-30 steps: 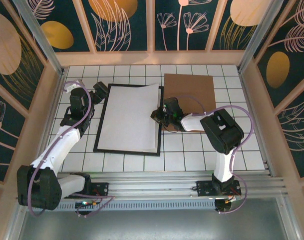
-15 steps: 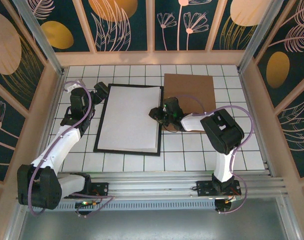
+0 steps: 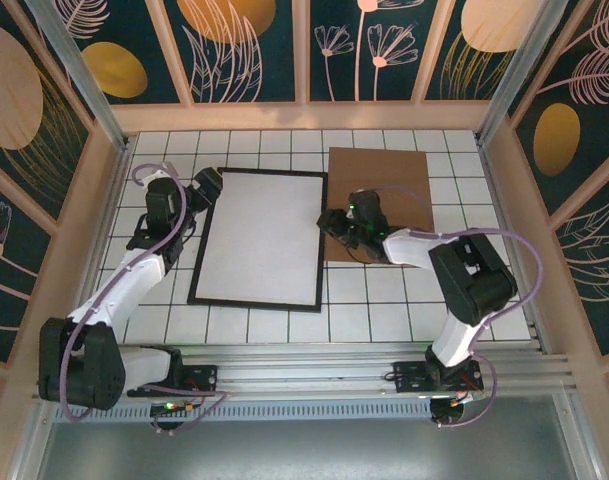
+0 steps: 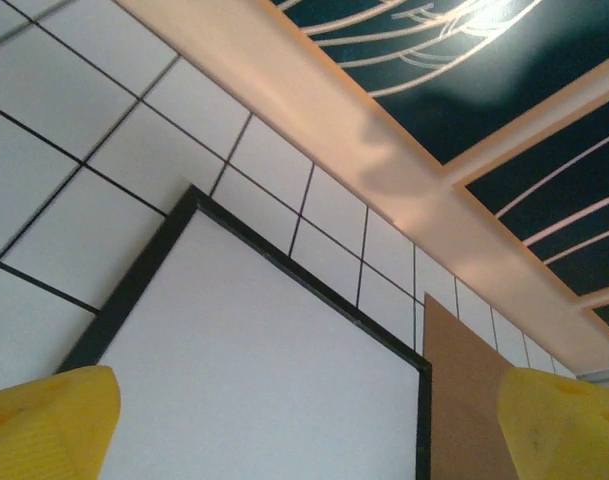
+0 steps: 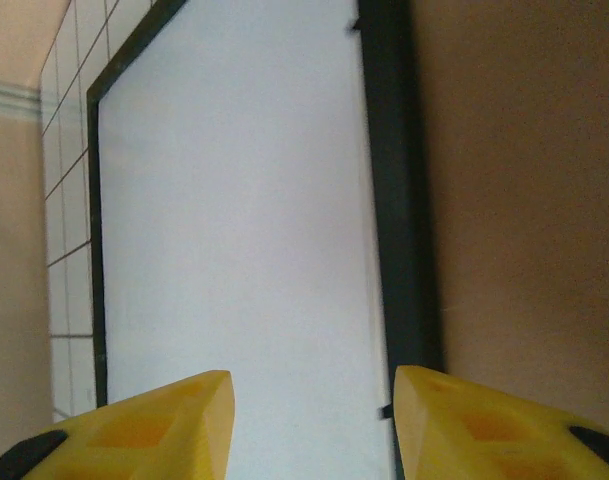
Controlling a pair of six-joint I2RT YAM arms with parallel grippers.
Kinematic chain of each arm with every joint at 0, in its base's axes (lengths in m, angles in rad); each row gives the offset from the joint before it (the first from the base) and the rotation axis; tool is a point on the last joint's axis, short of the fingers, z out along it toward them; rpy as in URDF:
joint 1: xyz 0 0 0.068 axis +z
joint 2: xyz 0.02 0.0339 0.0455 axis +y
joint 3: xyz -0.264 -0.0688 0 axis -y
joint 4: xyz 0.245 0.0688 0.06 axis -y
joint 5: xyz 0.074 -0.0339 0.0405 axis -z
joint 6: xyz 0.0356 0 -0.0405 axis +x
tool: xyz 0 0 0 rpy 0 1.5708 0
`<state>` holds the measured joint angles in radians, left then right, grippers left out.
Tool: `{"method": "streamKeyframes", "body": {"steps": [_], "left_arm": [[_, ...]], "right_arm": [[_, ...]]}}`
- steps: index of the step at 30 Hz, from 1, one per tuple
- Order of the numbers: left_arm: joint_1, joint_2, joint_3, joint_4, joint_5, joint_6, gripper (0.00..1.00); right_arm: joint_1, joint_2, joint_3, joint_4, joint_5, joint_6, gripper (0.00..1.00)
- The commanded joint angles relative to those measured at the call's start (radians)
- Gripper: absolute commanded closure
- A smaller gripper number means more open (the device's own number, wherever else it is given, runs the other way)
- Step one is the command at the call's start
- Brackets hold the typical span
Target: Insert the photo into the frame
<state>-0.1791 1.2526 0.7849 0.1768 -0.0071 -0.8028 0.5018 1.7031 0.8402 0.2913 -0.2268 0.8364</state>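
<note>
Tiled table: the black frame is laid flat, long axis running near to far. The photo is seated inside it, plain white back up. The left gripper is spread wide at the far-left corner. The right gripper is parted and empty at the right edge.

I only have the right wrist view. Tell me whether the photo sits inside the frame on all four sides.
Observer: From the top camera, yes. The photo lies white back up, with the frame's black edge showing all round it.
Operator: Report where the left arm is.
Observer: The left gripper is at the frame's far left corner, open and holding nothing.
Operator: Describe the whole brown board.
Observer: The cardboard board lies flat to the right of the frame, and its far edge reaches farther back than the frame's.
</note>
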Motion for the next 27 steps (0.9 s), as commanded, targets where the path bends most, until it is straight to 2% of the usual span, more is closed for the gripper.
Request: {"method": "streamKeyframes", "body": {"steps": [1,7,11,14,20,27], "left_arm": [[-0.063,0.046,0.007,0.057,0.049,-0.015,0.06],[-0.275,0.249,0.146,0.048,0.066,0.033,0.09],[-0.416,0.441,0.323,0.008,0.078,0.091,0.11],[-0.483,0.581,0.444,-0.024,0.093,0.098,0.12],[-0.532,0.791,0.630,-0.055,0.145,0.083,0.12],[-0.552,0.982,0.837,-0.148,0.178,0.121,0.12]], "right_arm": [[-0.089,-0.095,-0.013,-0.083,0.073,-0.133,0.50],[-0.335,-0.149,0.030,-0.213,0.142,-0.356,0.29],[-0.426,-0.127,0.061,-0.235,0.141,-0.402,0.25],[-0.471,-0.118,0.058,-0.219,0.136,-0.405,0.24],[-0.516,-0.014,0.099,-0.223,0.009,-0.402,0.23],[-0.516,0.002,0.096,-0.215,-0.008,-0.403,0.23]]}}
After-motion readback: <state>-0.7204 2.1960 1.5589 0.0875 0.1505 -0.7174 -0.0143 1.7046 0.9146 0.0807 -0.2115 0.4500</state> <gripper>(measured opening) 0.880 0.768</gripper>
